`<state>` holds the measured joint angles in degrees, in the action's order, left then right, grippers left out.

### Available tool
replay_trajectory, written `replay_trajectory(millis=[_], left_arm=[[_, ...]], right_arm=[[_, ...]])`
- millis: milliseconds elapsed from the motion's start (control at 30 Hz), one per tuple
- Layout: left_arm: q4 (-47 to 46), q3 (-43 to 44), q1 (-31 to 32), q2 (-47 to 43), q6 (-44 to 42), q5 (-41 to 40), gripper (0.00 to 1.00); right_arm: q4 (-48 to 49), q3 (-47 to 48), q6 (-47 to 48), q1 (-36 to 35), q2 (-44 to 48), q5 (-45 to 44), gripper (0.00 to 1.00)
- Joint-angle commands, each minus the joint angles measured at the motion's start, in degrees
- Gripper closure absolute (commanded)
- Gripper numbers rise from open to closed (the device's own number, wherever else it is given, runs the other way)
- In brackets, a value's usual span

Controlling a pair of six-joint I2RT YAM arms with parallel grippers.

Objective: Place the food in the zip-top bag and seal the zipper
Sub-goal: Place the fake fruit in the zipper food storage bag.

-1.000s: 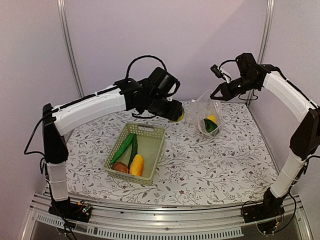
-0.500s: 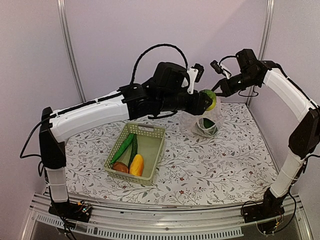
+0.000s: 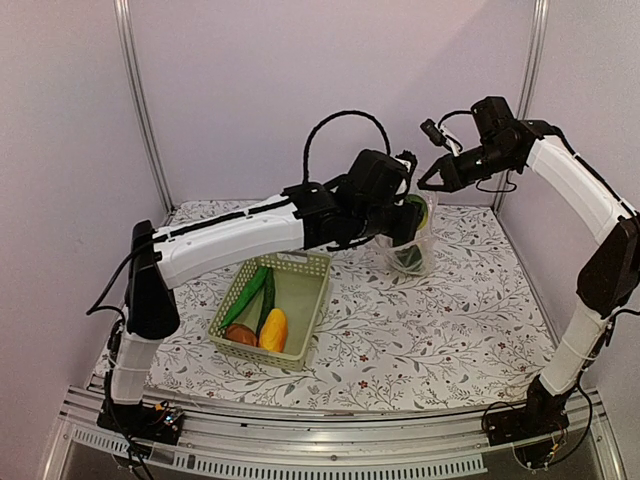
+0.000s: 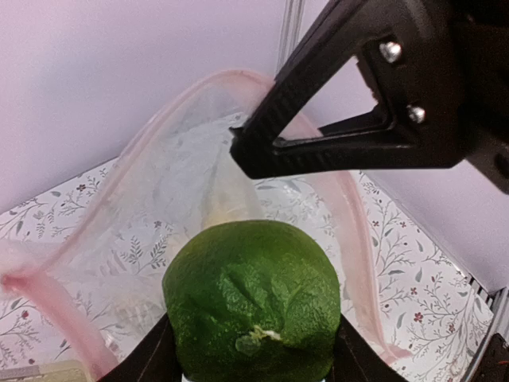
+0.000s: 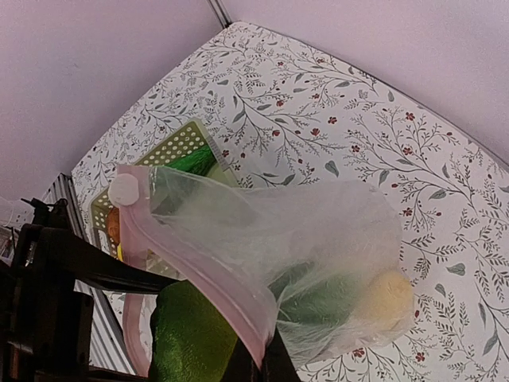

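My left gripper (image 3: 412, 214) is shut on a green lime (image 4: 253, 302) and holds it at the open mouth of the clear zip-top bag (image 3: 418, 243). My right gripper (image 3: 426, 186) is shut on the bag's pinkish zipper strip (image 5: 208, 280) and holds the mouth up; its black fingers (image 4: 318, 135) show in the left wrist view. The bag (image 5: 318, 231) hangs with its bottom on the table and holds a yellow lemon (image 5: 386, 299) and a green piece (image 5: 314, 301). The lime (image 5: 189, 338) sits just under the strip in the right wrist view.
A pale green slatted basket (image 3: 302, 262) stands left of the bag, under the left forearm. It holds two green cucumbers (image 3: 252, 290), an orange-yellow piece (image 3: 273, 330) and a reddish-brown round one (image 3: 240, 335). The floral cloth (image 3: 440, 330) covers the table.
My left arm has swung right and brought the lime from beside the basket to the bag's mouth. The right gripper has kept its hold on the strip, hardly moving.
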<state>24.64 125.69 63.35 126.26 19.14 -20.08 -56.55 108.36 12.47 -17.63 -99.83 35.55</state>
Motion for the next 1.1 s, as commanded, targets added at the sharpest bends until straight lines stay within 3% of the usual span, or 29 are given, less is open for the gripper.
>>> replay_trajectory(millis=[0, 133, 233, 400, 467, 600, 900, 1067], left_arm=[[3.4, 2.1, -0.2, 1.7, 1.1, -6.9, 0.62], [5.0, 4.4, -1.0, 4.1, 2.8, -7.9, 0.59], [3.1, 5.7, -1.6, 5.8, 3.5, -8.1, 0.49], [2.4, 12.6, -2.1, 10.9, 3.7, -4.5, 0.23], [2.7, 14.2, -1.9, 10.7, 3.2, -5.5, 0.02], [-0.8, 8.1, -1.7, 4.9, 1.4, -8.2, 0.0], [-22.1, -12.7, 1.8, -13.7, -6.4, -3.9, 0.0], [-23.1, -19.1, 2.0, -19.5, -7.3, -4.9, 0.0]], right_arm=[[0.2, 1.6, -1.5, -0.4, 0.7, 2.2, 1.0], [0.0, 1.5, -1.3, -0.4, 0.7, 4.0, 1.0], [-0.3, 1.3, -1.3, -0.4, 0.8, 5.8, 1.0], [-0.1, 1.8, -2.0, -0.5, 0.8, 7.0, 1.0], [0.1, 2.2, -2.4, -0.4, 0.6, 6.0, 1.0], [0.8, 2.5, -3.1, 0.1, 0.4, 6.0, 1.0], [0.9, 3.7, -3.3, 1.2, -1.6, 5.4, 1.0], [0.9, 3.8, -2.2, 2.0, -1.3, 2.9, 1.0]])
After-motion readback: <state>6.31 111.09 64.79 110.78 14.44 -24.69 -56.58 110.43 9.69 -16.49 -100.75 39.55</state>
